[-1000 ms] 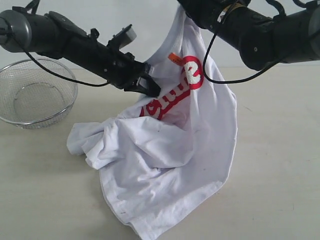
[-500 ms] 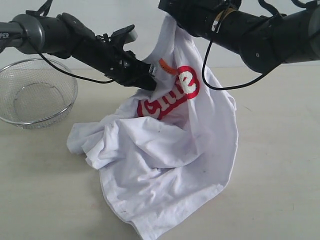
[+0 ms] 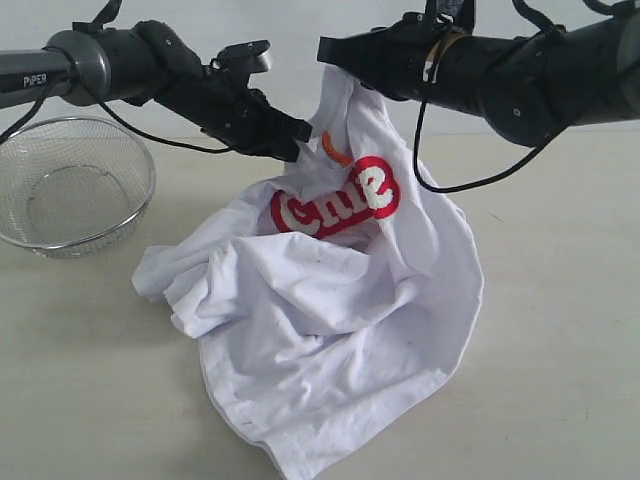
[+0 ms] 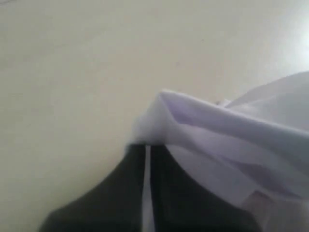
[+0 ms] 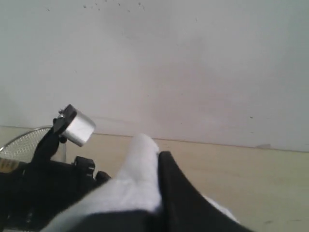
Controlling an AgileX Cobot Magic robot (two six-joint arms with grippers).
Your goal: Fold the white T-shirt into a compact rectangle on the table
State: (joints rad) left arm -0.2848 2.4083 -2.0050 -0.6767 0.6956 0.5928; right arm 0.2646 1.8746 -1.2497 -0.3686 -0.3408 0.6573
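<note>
Fingers [image 4: 126, 188] of left gripper [image 3: 296, 138] pinched shut on a fold of the white T-shirt [image 3: 330, 320], a strip of cloth sandwiched between them. Same at right gripper [image 3: 332, 52]: clamped on the shirt's topmost edge, white fabric bulging beside one dark finger [image 5: 178, 193] in the right wrist view. Held up off the table [image 3: 560, 350] at those two spots near the neckline; draped down from there, lower bulk crumpled on the tabletop. Red-outlined lettering [image 3: 340, 200] facing outward below the grips, orange tag [image 3: 332, 150] just above it. Off to the left in the exterior view, wire-mesh basket [image 3: 120, 215] standing on the table, apart from the shirt
</note>
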